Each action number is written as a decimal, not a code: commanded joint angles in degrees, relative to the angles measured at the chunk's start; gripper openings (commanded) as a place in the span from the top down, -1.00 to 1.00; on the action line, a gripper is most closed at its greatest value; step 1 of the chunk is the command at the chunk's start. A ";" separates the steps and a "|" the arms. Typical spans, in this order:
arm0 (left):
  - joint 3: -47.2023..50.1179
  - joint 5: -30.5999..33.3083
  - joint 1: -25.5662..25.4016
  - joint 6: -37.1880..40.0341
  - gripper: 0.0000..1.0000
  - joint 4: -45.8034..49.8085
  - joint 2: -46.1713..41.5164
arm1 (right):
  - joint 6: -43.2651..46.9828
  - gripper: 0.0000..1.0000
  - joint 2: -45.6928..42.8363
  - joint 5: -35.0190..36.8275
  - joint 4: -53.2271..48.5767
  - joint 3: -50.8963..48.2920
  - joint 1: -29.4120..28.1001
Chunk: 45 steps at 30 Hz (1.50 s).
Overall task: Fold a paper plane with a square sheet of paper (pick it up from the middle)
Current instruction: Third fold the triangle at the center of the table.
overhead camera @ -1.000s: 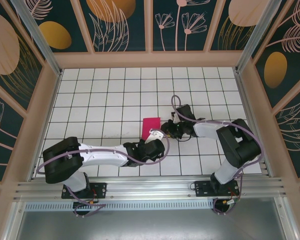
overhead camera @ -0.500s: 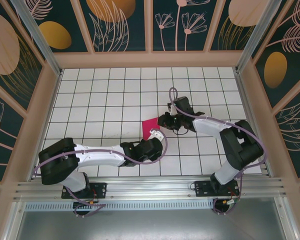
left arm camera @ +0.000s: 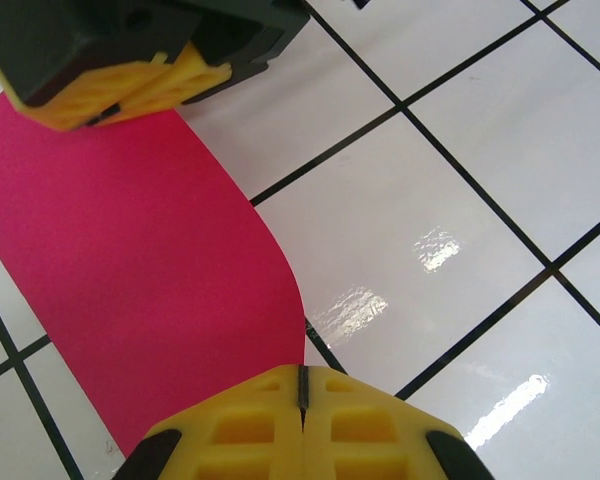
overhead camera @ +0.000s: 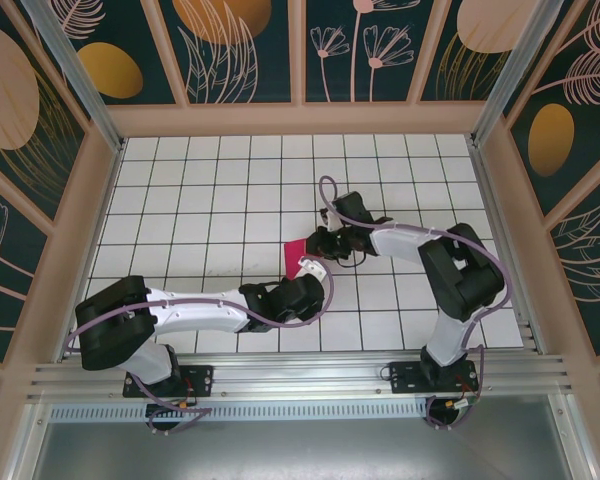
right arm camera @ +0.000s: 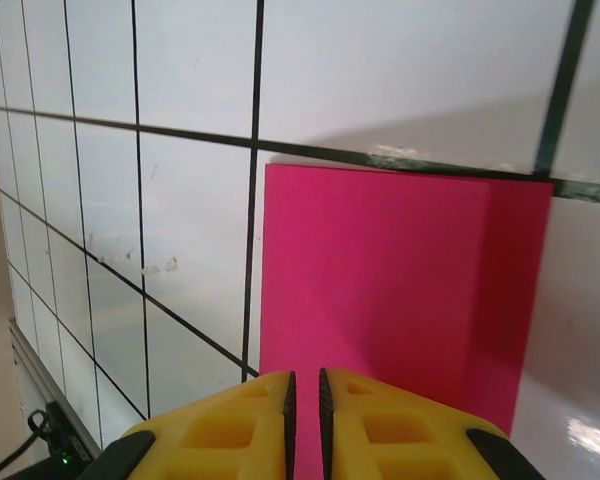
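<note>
The square sheet of paper (overhead camera: 296, 250) is magenta-pink and folded narrower, and it lies mid-table between the two grippers. In the left wrist view the paper (left arm camera: 130, 270) bows upward, and its near corner runs into the seam of my left gripper (left arm camera: 302, 382), which is shut on it. My left gripper (overhead camera: 310, 268) sits at the sheet's near right corner. My right gripper (overhead camera: 318, 243) is at its far right side. Its yellow fingers (left arm camera: 120, 90) hover above the sheet's far end. From the right wrist, the right gripper (right arm camera: 303, 392) hovers over the paper (right arm camera: 380, 280), jaws a thin slit apart.
White tiled floor (overhead camera: 210, 200) stretches wide to the left and back. Wooden-framed patterned walls (overhead camera: 80, 220) close in three sides. An aluminium rail (overhead camera: 300, 380) runs along the near edge by the arm bases.
My right gripper has swung left over the sheet's far end, and its jaws have narrowed to a slit. The left gripper stays shut and has hardly moved.
</note>
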<state>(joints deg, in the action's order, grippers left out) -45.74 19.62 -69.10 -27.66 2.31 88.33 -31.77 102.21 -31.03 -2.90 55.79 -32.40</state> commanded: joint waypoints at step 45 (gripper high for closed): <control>4.86 -7.49 11.61 -1.36 1.00 -3.27 0.76 | 7.45 0.62 10.64 6.26 -10.66 5.69 -1.31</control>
<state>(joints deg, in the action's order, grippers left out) -41.21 10.96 -58.33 -29.61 -0.45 88.44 -25.34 110.85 -28.34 -10.96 63.00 -33.10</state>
